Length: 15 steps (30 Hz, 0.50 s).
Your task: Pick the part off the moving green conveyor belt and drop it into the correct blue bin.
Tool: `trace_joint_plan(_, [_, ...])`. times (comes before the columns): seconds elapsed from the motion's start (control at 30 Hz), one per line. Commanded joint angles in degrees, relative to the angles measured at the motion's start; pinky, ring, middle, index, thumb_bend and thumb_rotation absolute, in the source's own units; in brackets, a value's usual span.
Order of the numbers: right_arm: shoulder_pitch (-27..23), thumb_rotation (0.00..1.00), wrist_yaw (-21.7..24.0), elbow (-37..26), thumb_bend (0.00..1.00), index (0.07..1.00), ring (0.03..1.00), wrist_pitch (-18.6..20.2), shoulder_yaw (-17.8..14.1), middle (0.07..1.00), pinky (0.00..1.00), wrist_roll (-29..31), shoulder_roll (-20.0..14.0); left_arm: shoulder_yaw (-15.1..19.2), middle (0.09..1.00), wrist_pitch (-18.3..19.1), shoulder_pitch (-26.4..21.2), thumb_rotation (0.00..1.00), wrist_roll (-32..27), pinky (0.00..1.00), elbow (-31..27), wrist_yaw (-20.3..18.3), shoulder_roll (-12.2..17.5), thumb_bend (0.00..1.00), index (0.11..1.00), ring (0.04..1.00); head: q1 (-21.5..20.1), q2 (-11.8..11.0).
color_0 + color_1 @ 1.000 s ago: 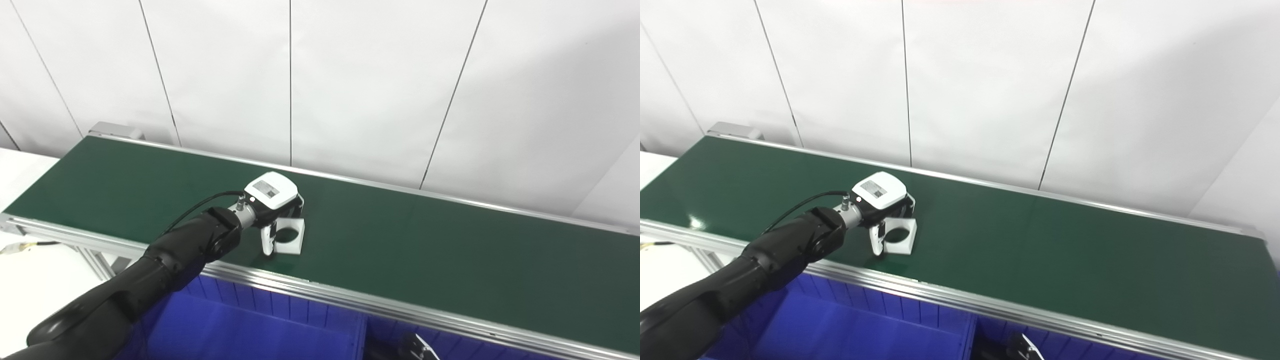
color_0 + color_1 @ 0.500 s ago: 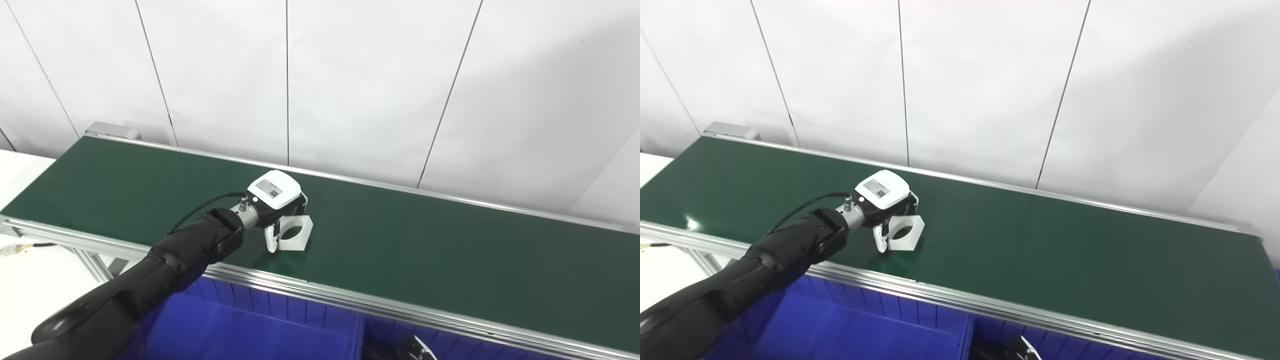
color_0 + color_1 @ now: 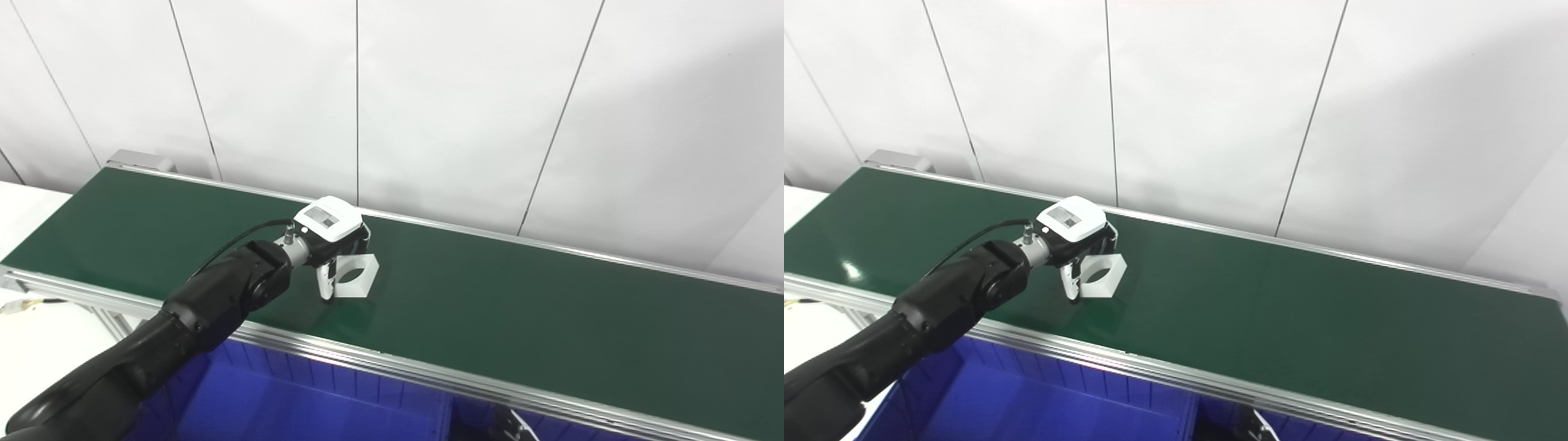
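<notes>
One white hexagonal part (image 3: 354, 276) is grasped by the left hand (image 3: 331, 236) fingers above one green belt (image 3: 551, 318).

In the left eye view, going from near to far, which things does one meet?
Blue plastic bin → silver aluminium rail of the conveyor → dark green conveyor belt → white panelled wall. The left hand holds the white hexagonal part with a round hole above the belt.

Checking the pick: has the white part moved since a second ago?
Yes. The white part, held by the left hand, has risen off the green belt.
</notes>
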Motion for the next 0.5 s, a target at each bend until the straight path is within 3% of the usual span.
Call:
trace_joint_plan(0.0, [-0.6, 1.0, 0.35, -1.28, 0.91, 0.9, 0.852, -2.07, -0.21, 0.895, 0.81, 0.3, 0.18, 2.15, 0.444, 0.4, -1.52, 0.0, -1.01, 0.31, -3.69, -1.05, 2.44, 0.52, 0.51, 0.396, 0.16, 0.18])
trace_joint_plan(0.17, [-0.4, 1.0, 0.82, -2.02, 0.91, 0.906, 0.861, -2.07, -0.42, 0.901, 0.83, 0.49, -0.14, 4.49, 0.468, 1.99, -0.83, 0.0, -2.95, 0.18, -11.4, -7.75, 3.56, 0.53, 0.49, 0.255, 1.85, 1.91])
trace_joint_plan(0.27, [-0.38, 1.0, 1.67, -2.64, 0.88, 0.91, 0.868, -2.07, -0.9, 0.913, 0.85, 0.91, -0.36, 5.37, 0.427, 3.74, -0.77, 0.0, -3.93, 0.24, -17.3, -13.92, 4.27, 0.52, 0.513, 0.324, 2.64, 3.33])
trace_joint_plan(0.33, [-0.25, 1.0, 2.56, -3.4, 0.87, 0.913, 0.873, -2.07, -1.49, 0.918, 0.86, 1.33, -0.49, 5.99, 0.435, 4.42, -0.49, 0.0, -4.42, 0.3, -20.54, -16.8, 4.35, 0.52, 0.515, 0.378, 3.91, 5.66])
trace_joint_plan(0.43, [-0.14, 1.0, 4.19, -4.79, 0.86, 0.914, 0.873, -2.07, -2.93, 0.919, 0.87, 2.23, -0.79, 6.81, 0.408, 5.89, -0.19, 0.0, -4.68, 0.28, -25.2, -20.53, 3.81, 0.52, 0.512, 0.345, 6.2, 9.82])
trace_joint_plan(0.47, [-0.11, 1.0, 4.66, -5.12, 0.86, 0.911, 0.87, -2.07, -3.39, 0.917, 0.87, 2.39, -0.82, 7.01, 0.402, 6.09, -0.19, 0.0, -4.7, 0.26, -26.03, -21.33, 3.64, 0.52, 0.51, 0.33, 6.2, 9.82])
